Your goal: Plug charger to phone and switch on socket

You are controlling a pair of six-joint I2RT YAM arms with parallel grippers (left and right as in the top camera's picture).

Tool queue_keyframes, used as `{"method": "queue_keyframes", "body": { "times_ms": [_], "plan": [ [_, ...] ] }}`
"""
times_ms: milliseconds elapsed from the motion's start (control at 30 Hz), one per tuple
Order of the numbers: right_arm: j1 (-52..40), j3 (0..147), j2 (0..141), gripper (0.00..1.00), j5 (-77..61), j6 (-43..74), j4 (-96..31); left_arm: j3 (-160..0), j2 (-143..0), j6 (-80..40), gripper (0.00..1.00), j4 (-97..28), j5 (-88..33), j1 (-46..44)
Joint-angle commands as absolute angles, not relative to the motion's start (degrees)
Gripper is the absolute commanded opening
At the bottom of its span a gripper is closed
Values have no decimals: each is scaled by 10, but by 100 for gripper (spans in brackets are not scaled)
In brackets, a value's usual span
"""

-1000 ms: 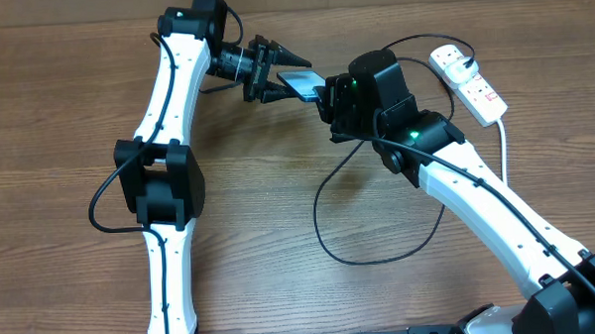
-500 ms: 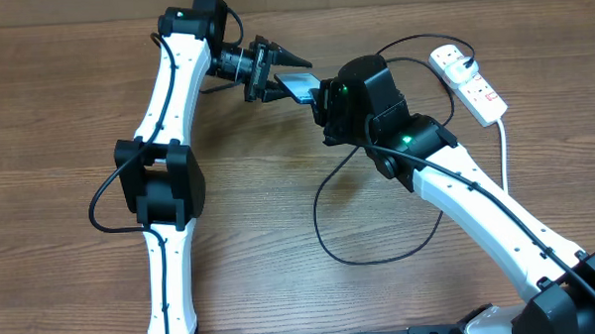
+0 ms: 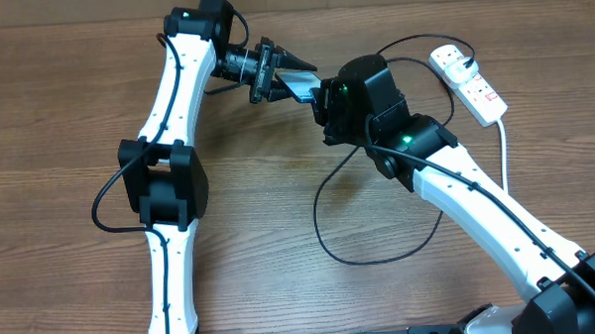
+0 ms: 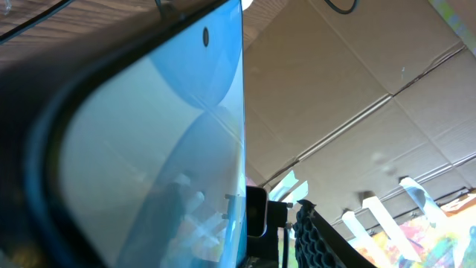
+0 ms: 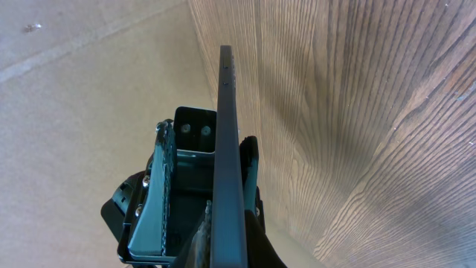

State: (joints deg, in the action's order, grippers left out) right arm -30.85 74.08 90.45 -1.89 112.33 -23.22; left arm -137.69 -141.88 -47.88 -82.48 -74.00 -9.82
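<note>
Phone held in the air between two grippers, well left of the white power strip

Across the wooden table (image 3: 62, 255), the power strip (image 3: 470, 80) lies at the far right, its red markings too small to read. The phone (image 3: 300, 86) hangs above the tabletop well left of the strip. The left gripper (image 3: 286, 76) is closing on it, one finger to each side in the right wrist view. The left wrist view shows its light blue screen with no readable text. The right gripper (image 3: 323, 99) sits at the end of the phone nearer the strip, and its jaws are closed on it. The charger (image 3: 317, 214), a thin black cable, arcs from the strip and loops on the table below and left of it.
</note>
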Motion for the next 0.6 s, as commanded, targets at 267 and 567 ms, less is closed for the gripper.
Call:
{"method": "queue_keyframes", "body": {
  "times_ms": [267,567],
  "plan": [
    [-312,766,897,17,-16,1125,-228,-1390,-1395,-476,4,-825,-756,-102],
    [-307,766,897,70,11,961,-228,-1390,-1395,-476,4,-818,-656,-86]
  ]
}}
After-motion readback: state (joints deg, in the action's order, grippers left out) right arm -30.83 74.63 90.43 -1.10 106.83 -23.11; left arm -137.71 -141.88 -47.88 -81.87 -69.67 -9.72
